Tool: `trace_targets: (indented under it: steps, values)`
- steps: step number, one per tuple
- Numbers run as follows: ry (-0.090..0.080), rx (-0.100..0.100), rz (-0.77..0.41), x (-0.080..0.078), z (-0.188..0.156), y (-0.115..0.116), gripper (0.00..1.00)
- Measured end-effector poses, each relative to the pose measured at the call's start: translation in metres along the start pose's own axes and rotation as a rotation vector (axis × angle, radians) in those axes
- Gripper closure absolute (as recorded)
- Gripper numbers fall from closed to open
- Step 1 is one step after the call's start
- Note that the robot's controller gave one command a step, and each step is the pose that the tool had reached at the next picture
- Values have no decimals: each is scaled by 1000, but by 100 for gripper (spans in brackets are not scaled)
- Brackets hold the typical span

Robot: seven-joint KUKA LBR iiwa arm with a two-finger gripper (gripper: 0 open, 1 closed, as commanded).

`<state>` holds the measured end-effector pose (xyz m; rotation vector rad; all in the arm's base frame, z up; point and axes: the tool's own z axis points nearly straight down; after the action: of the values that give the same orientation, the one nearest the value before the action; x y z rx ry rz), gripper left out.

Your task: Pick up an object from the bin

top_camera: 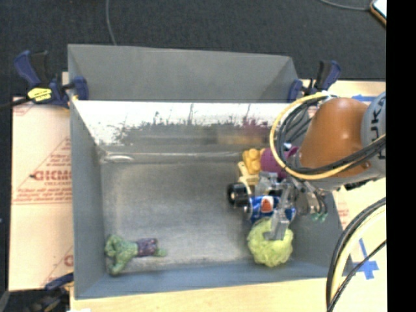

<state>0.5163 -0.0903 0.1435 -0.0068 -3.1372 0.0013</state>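
Dark carpet is lying behind the grey bin (175,200), whose floor is showing scuffed and mostly bare, with dark streaks running down its far wall. The arm (331,142) is reaching in from the right, wearing an orange cover ringed by looping cables. The letters "KU" are showing on its casing at the view's edge, with the rest cut off.

The gripper (279,228) is pointing down into the near right corner, right over a yellow-green lump (268,252). I cannot tell whether it is wide or narrow, nor whether it is touching the lump.

Just behind it a dark can (249,199) with a blue and red label is lying, its print too small to read. A yellow toy (250,161) and a magenta piece (270,160) are sitting beside it. A green figure (123,249) in purple trousers is lying well apart, at the near left corner.
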Motion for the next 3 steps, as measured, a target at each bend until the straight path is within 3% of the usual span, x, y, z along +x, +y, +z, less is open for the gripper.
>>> trace_targets:
  steps: [1,2,3]
  values:
    - [-8,1,-5,-2,-4,0,0]
    - [-18,-3,86,-44,50,-42,0]
    - [-7,-23,-71,-74,61,-48,0]
